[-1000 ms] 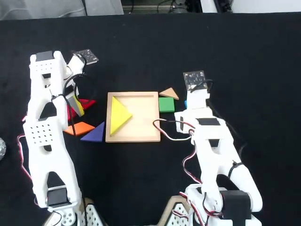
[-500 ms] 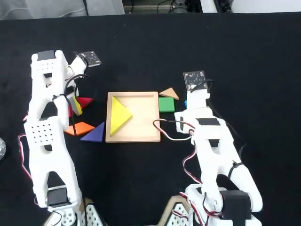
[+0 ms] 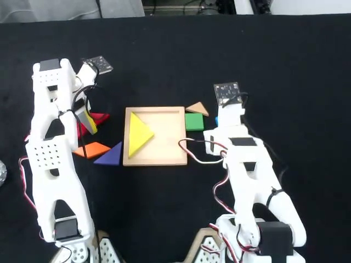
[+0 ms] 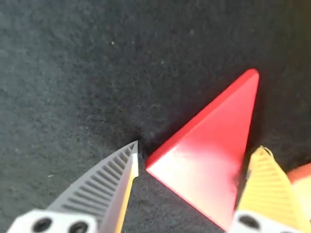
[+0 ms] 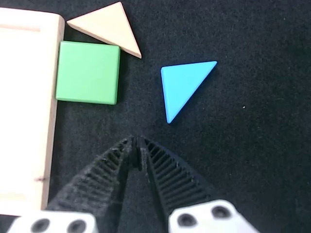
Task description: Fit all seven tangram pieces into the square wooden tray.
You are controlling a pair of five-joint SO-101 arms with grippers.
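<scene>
A: Left wrist view first; noted: left gripper [image 4: 198,145] spread wide about the red triangle [image 4: 209,160], flat on the black cloth [image 4: 73,58]; grey fingertip [image 4: 127,160] just beside one corner, yellow fingertip [image 4: 262,165] against the opposite edge; nothing clamped yet.

B: Agreed; judged as the pick-up step for that piece. Whereabouts of the tray?

A: From the high view: square wooden tray [image 3: 164,162] mid-table between the arms; holding just the yellow triangle [image 3: 138,134], so one of seven in, by the look of it; red triangle just off the tray on the left arm's side, near the orange piece [image 3: 92,149] and purple triangle [image 3: 111,155].

B: And the right gripper [image 5: 137,141]?

A: Pinched shut on nothing; over bare cloth near the green square [image 5: 87,73], tan triangle [image 5: 107,26] and light-blue triangle [image 5: 182,87], all outside the tray.

B: Next, probably: close squarely on the red triangle, lift clear, carry across to the tray, turn to sit against the yellow triangle's long side; worth minding a slip on slanted edges.
</scene>
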